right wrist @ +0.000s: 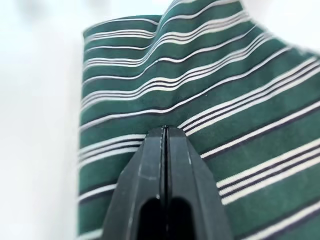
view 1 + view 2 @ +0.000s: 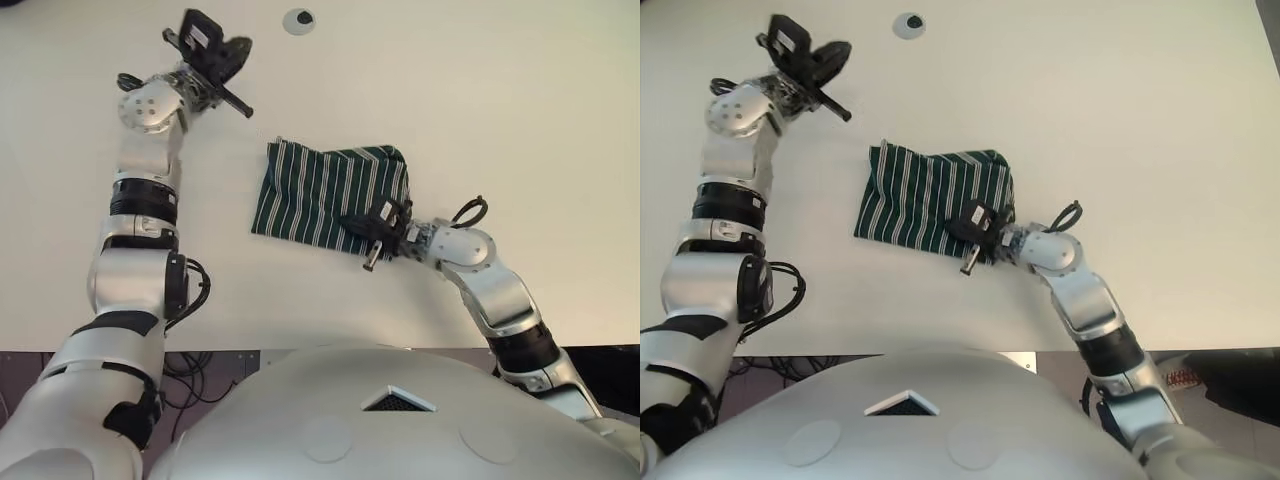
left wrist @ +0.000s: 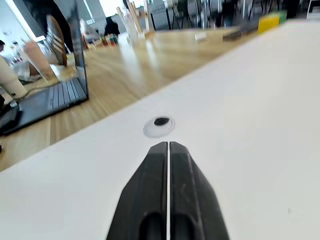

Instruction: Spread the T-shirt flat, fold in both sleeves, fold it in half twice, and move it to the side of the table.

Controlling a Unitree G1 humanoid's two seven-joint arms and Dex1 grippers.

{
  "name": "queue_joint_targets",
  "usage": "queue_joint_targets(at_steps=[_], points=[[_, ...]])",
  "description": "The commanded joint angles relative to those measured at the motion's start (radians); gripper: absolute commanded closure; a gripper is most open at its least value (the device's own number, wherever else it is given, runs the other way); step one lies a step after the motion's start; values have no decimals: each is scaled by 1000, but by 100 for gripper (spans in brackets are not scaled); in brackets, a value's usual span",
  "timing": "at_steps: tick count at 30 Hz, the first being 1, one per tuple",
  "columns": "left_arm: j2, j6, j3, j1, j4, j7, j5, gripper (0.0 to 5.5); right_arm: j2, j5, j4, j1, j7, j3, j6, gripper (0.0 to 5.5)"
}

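Fingers on right arm (image 1: 145, 190) pressed shut, tips resting on near right corner of folded T-shirt (image 2: 320, 190), no cloth visibly pinched. Lies mid-surface (image 2: 500, 120), long axis left to right, stretching leftward from those tips. Beyond, left fingers (image 3: 145, 200) shut, raised, well apart.

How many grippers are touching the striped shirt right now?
1: the right gripper, at the near right corner of the T-shirt. The left gripper is clear of it, near the grommet.

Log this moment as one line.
shirt: folded, on table | right jaws: shut, on shirt's near corner | left jaws: shut, away from shirt
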State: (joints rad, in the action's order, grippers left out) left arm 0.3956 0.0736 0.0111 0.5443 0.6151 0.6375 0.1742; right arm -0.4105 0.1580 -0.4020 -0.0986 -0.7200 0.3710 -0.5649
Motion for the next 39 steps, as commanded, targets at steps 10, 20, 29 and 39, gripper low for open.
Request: queue_joint_targets(at_steps=[10,20,29,39], points=[[-138,-325,108,-379,-666,-146,268,550,230,12,460,299,53,93,92,549],[-233,-189,66,-453,-659,-146,240,550,252,29,851,361,251,-190,278,549],[-267,-58,86,-596,-700,-232,155,550,225,270,501,27,597,-763,144,549],[-243,-38,41,-662,-748,-308,1,550,332,-196,-47,-116,759,-490,657,549]])
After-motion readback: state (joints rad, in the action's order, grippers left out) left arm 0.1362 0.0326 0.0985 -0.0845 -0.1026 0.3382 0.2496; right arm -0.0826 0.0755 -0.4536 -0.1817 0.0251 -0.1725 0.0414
